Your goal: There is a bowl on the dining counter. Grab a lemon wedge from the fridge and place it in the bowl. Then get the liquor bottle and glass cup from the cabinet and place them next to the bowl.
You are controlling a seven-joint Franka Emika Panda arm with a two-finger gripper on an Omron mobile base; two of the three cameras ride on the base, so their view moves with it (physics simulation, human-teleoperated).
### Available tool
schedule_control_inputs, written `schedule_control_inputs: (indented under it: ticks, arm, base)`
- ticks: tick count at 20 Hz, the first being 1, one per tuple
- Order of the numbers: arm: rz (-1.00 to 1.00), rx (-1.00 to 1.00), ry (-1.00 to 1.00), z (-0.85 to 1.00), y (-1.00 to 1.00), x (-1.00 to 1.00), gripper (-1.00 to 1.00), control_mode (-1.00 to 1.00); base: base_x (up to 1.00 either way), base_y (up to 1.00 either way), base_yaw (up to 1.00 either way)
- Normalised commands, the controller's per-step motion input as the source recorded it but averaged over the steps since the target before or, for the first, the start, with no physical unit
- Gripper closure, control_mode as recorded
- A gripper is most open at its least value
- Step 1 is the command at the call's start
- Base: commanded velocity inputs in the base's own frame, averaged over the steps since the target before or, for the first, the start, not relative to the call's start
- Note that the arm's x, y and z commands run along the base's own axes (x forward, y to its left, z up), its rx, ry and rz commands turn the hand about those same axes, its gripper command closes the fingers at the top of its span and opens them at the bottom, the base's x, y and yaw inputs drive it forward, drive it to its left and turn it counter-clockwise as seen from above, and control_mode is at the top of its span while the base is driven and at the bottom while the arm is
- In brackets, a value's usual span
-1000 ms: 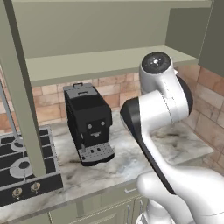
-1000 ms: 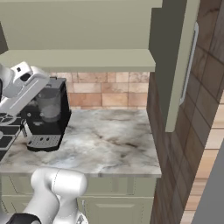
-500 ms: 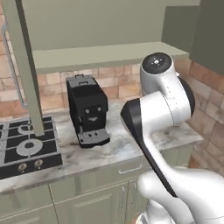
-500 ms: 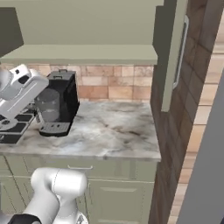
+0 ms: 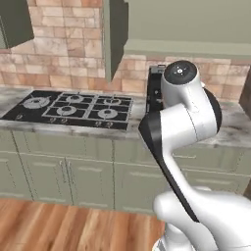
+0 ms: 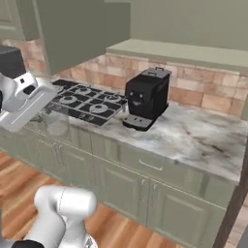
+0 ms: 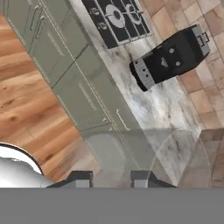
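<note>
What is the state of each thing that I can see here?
Clear glass tumbler: held in the hand, off the counter.
Black coffee machine: upright on the marble counter.
Sage-green wall cabinet door: open.
Black gas hob: no flame seen.

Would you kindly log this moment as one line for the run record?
gripper: shut on glass cup | coffee machine: on counter beside hob
</note>
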Motion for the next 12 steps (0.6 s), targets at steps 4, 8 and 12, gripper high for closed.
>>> schedule_control_inputs:
  ticks: [4, 8, 12]
  arm:
    - [0.00, 0.00, 0.00, 0.00, 0.00, 0.00, 1.00, 1.00]
    - [0.00, 0.00, 0.00, 0.00, 0.00, 0.00, 1.00, 1.00]
    - [0.00, 0.00, 0.00, 0.00, 0.00, 0.00, 1.00, 1.00]
  base:
    - [-0.28, 0.39, 0.91]
    - [-0.06, 0.45, 0.88]
    - [0.10, 0.49, 0.80]
